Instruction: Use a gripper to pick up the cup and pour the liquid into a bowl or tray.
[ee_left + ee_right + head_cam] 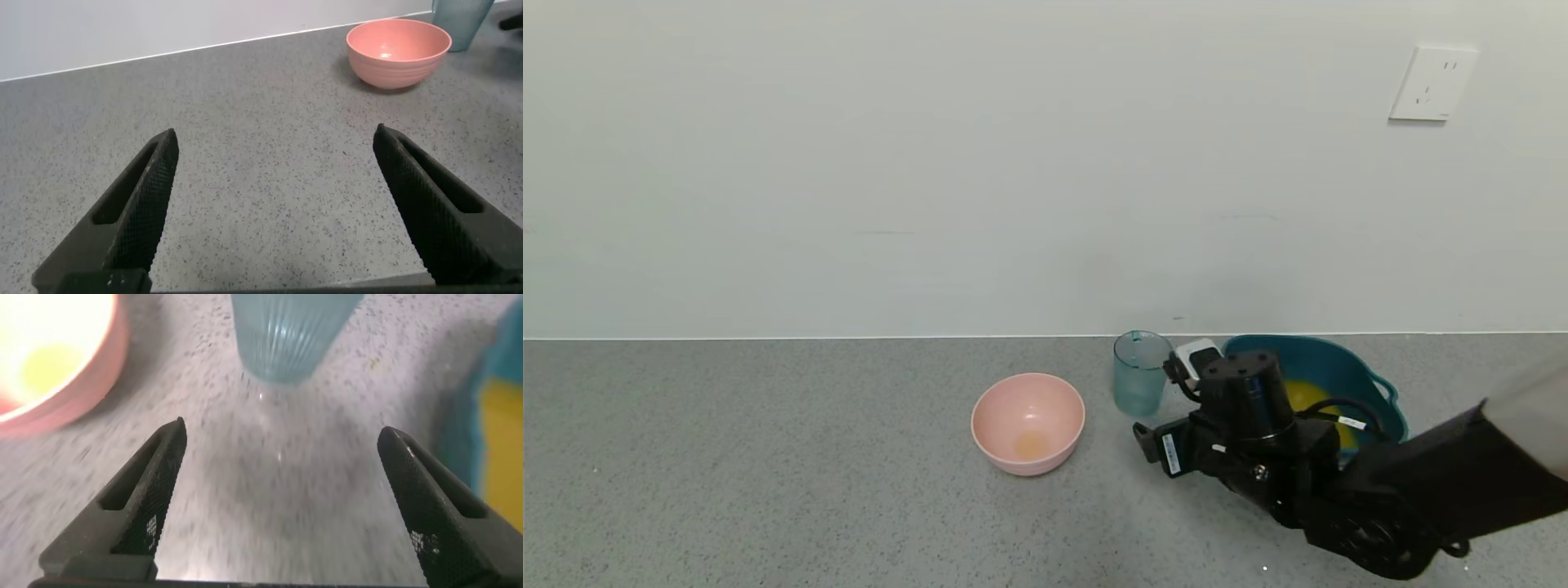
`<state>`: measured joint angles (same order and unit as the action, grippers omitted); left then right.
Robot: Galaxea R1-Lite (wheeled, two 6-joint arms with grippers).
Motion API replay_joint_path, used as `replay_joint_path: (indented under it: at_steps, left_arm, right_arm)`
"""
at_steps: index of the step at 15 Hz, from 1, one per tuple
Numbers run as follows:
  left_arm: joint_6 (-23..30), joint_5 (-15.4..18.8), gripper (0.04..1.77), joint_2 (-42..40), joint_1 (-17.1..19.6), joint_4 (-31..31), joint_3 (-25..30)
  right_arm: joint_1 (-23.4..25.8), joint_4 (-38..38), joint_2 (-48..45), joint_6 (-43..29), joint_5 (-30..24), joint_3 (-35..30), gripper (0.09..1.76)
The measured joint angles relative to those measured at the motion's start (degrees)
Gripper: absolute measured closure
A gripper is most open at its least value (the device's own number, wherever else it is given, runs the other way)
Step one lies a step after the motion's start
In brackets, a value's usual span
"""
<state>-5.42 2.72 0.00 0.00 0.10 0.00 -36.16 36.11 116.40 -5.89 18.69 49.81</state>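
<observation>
The translucent blue-green cup (pixel 1139 371) stands upright on the grey counter and looks empty. The dark teal basin (pixel 1339 355) sits just right of it and holds orange-yellow liquid (pixel 1307 400). My right gripper (pixel 1176 400) is open and empty, just in front of the cup and apart from it. In the right wrist view the cup (pixel 290 335) stands beyond the open gripper (pixel 282 433), with the basin's liquid (pixel 502 441) at one side. My left gripper (pixel 276 135) is open and empty over bare counter, out of the head view; the cup (pixel 462 20) shows far off.
A round pale pink bowl (pixel 1027 422) with a little yellow residue stands left of the cup; it also shows in the left wrist view (pixel 398 51) and the right wrist view (pixel 49 359). A white wall runs behind the counter, with an outlet (pixel 1433 82).
</observation>
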Motion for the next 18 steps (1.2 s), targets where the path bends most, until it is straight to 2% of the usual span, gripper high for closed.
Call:
replay_joint_path:
  at_steps: [5,8,14,18]
  left_arm:
    - [0.0,0.0,0.09,0.0,0.0,0.0,0.0]
    - [0.0,0.0,0.09,0.0,0.0,0.0,0.0]
    - [0.0,0.0,0.09,0.0,0.0,0.0,0.0]
    - [0.0,0.0,0.09,0.0,0.0,0.0,0.0]
  right_arm:
    - [-2.7,-2.3,-16.2,0.5,0.2,-12.5,0.15]
    - [-3.0,-7.7,-26.9,1.2,0.6,-17.3,0.15]
    - [-2.1,-32.3,-51.8,1.7,0.4,-17.2,0.15]
    - [-1.1,-43.0,-66.3,1.7,0.5,-15.8,0.15]
